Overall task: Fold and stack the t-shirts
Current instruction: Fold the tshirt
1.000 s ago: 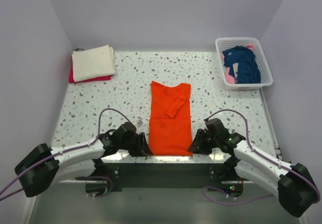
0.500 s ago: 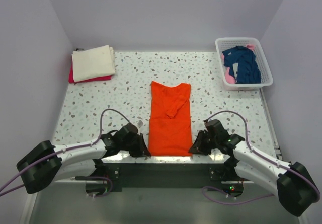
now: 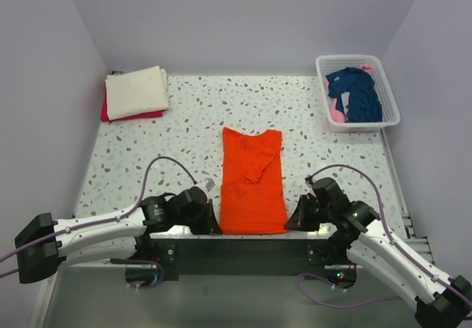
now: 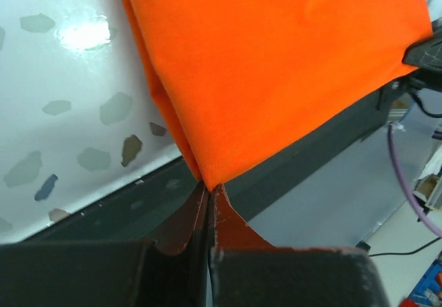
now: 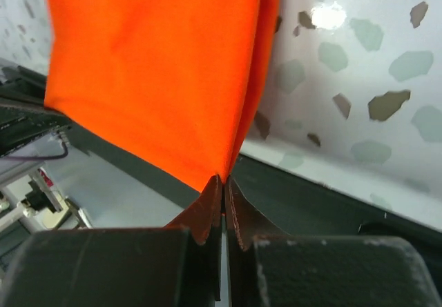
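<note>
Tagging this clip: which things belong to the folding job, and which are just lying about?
Job: orange t-shirt, near corners pinched by left gripper and right gripper; cream t-shirt on red t-shirt; navy t-shirt.
Lying about: white basket; pink cloth inside it.

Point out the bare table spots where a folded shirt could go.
Bare tabletop lies between the cream t-shirt stack and the orange t-shirt, and along the far edge from that stack to the white basket. Near edge is crowded: left gripper and right gripper pinch the orange shirt's corners.
</note>
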